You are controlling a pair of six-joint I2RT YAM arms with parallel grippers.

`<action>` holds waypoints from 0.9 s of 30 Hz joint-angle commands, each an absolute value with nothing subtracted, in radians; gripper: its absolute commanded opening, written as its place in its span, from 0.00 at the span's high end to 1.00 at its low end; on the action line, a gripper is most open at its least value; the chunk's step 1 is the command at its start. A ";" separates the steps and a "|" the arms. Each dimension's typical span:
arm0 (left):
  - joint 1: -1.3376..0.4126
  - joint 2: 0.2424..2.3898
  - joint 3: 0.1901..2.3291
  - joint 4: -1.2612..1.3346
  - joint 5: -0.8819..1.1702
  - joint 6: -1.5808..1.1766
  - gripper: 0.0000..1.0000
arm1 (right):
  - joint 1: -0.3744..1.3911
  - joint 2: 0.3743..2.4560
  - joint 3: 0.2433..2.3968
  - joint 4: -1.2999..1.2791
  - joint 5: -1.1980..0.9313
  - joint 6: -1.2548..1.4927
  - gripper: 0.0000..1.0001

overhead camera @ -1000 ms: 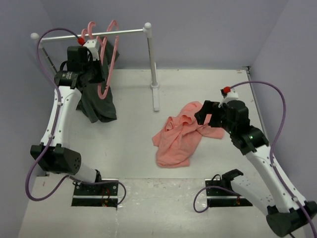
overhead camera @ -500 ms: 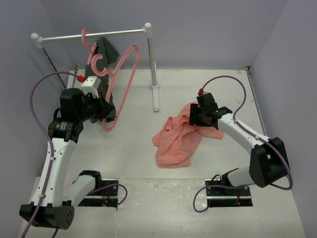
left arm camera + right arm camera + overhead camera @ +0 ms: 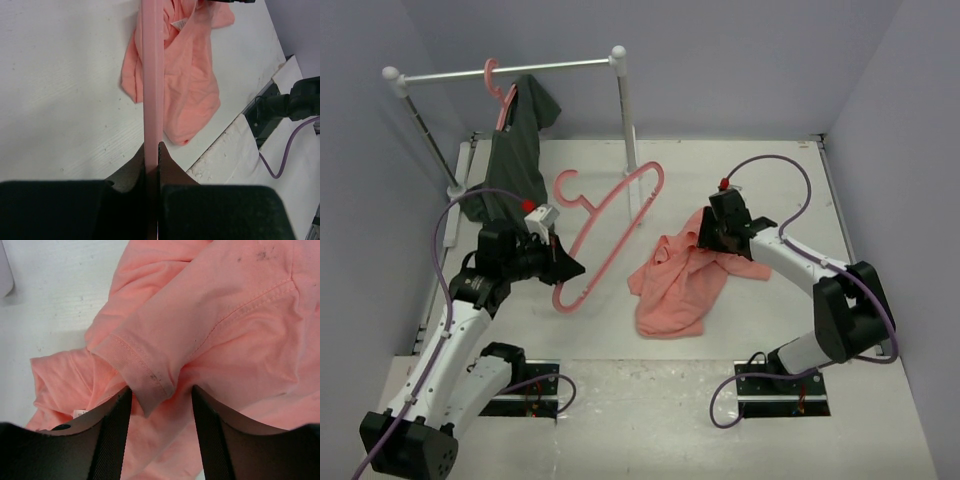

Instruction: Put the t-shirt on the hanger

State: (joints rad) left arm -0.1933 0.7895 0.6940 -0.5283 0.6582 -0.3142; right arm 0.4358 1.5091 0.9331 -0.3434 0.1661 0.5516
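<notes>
The salmon-pink t-shirt (image 3: 680, 280) lies crumpled on the table right of centre; it also shows in the left wrist view (image 3: 192, 75) and fills the right wrist view (image 3: 220, 315). My left gripper (image 3: 563, 268) is shut on a shoulder bar of the pink hanger (image 3: 610, 215), holding it tilted above the table, hook up and to the left. The bar runs up between the jaws in the left wrist view (image 3: 151, 75). My right gripper (image 3: 712, 232) is open, low over the shirt's upper edge, its jaws astride a folded sleeve hem (image 3: 145, 372).
A white garment rail (image 3: 510, 70) on posts stands at the back left, with a second pink hanger (image 3: 498, 85) carrying a dark grey shirt (image 3: 515, 150). The rail's right post (image 3: 628, 130) stands just behind the held hanger. Grey walls close in at the back, left and right.
My left arm has carried the hanger off the rail and down rightward toward the t-shirt. My right gripper has come down onto the shirt's upper edge and shifted slightly left.
</notes>
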 commanded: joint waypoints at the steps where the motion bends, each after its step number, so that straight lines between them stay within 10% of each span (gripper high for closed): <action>1: -0.266 0.813 0.702 -0.380 0.658 -0.363 1.00 | 0.437 1.448 0.923 -0.289 0.210 0.580 0.48; 12: -0.417 0.852 0.696 -0.354 0.566 -0.403 1.00 | 0.431 1.540 0.973 -0.302 0.323 0.550 0.82; 14: -0.443 0.861 0.688 -0.351 0.555 -0.413 1.00 | 0.427 1.511 0.983 -0.305 0.337 0.535 1.00; 27: -0.690 0.973 0.655 -0.224 0.445 -0.463 1.00 | 0.304 1.453 1.120 -0.360 0.202 0.423 1.00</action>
State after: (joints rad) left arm -0.6292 0.9383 0.6502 -0.3527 0.4773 -0.4336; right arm 0.3023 1.4826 1.0508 -0.3451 0.2315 0.4680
